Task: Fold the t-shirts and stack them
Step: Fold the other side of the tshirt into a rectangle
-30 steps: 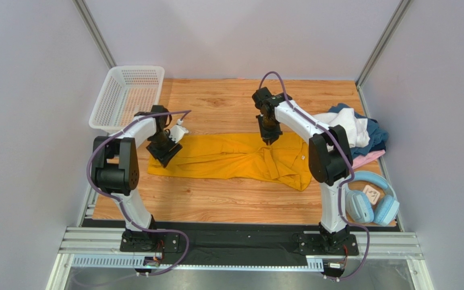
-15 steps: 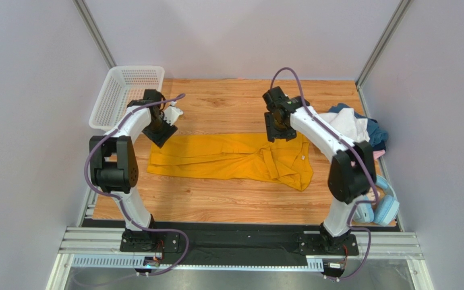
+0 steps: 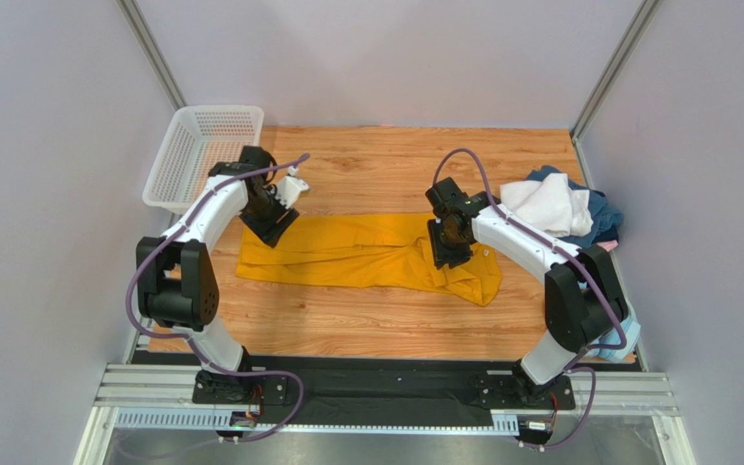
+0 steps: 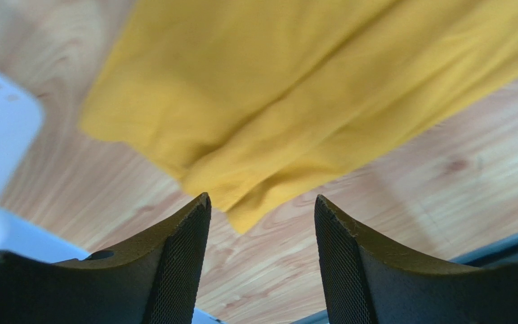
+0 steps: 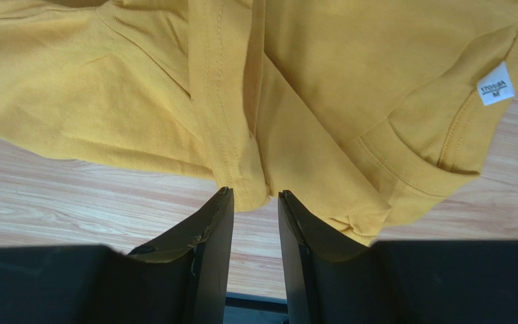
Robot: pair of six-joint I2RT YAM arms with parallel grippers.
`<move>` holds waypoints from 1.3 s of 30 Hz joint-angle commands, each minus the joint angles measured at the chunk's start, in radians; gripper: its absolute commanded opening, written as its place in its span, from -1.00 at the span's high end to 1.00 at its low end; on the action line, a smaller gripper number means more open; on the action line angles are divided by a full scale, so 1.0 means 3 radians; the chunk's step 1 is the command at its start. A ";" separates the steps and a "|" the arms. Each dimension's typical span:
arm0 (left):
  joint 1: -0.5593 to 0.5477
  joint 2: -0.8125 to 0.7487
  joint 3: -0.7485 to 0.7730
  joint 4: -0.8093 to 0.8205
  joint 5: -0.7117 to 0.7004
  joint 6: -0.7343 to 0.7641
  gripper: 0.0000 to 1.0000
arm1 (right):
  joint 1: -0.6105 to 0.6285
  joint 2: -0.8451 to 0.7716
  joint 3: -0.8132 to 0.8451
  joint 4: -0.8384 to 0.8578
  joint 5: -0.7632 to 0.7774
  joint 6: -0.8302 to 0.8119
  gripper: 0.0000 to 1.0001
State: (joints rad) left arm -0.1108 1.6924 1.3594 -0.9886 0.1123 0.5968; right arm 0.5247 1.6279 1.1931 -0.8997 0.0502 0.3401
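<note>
The mustard-yellow t-shirt lies folded into a long band across the middle of the wooden table. My left gripper hovers over its far left corner, open and empty. In the left wrist view the shirt's edge lies just beyond the fingertips. My right gripper is low over the shirt's right part. In the right wrist view its jaws stand a narrow gap apart, with bare wood between them and a hem fold at the tips. White, dark blue and pink shirts lie heaped at the right edge.
A white mesh basket stands at the far left corner. The light-blue headphones lie at the near right, mostly hidden behind my right arm. A white size tag shows at the shirt's collar. Grey walls enclose the table.
My right gripper has moved from the shirt's far edge toward its near edge. My left gripper swung toward the far side, then slightly right. The shirt has not shifted.
</note>
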 commanded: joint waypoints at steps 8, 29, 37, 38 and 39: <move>-0.0178 0.0142 -0.0538 0.0130 -0.0129 0.0010 -0.29 | 0.0005 0.0198 0.0088 0.0289 -0.0034 0.0017 0.35; -0.0173 0.0290 -0.0384 0.0355 -0.0445 0.0081 -0.28 | 0.0005 0.0285 -0.0035 0.0320 -0.0244 0.0078 1.00; -0.0173 0.0254 -0.0430 0.0371 -0.0451 0.0056 -0.28 | -0.0092 0.0197 0.0905 -0.0283 0.0833 -0.0024 1.00; -0.0173 0.0244 -0.0441 0.0365 -0.0456 0.0056 -0.28 | -0.0133 0.0274 0.1008 -0.0299 0.0870 -0.0024 1.00; -0.0173 0.0209 -0.0451 0.0365 -0.0456 0.0061 -0.28 | -0.0204 0.0356 0.1084 -0.0314 0.0881 -0.0024 1.00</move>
State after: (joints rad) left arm -0.1665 1.7855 1.2228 -0.8875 -0.0189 0.6083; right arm 0.5144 1.7119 1.3907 -0.9524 0.1646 0.3462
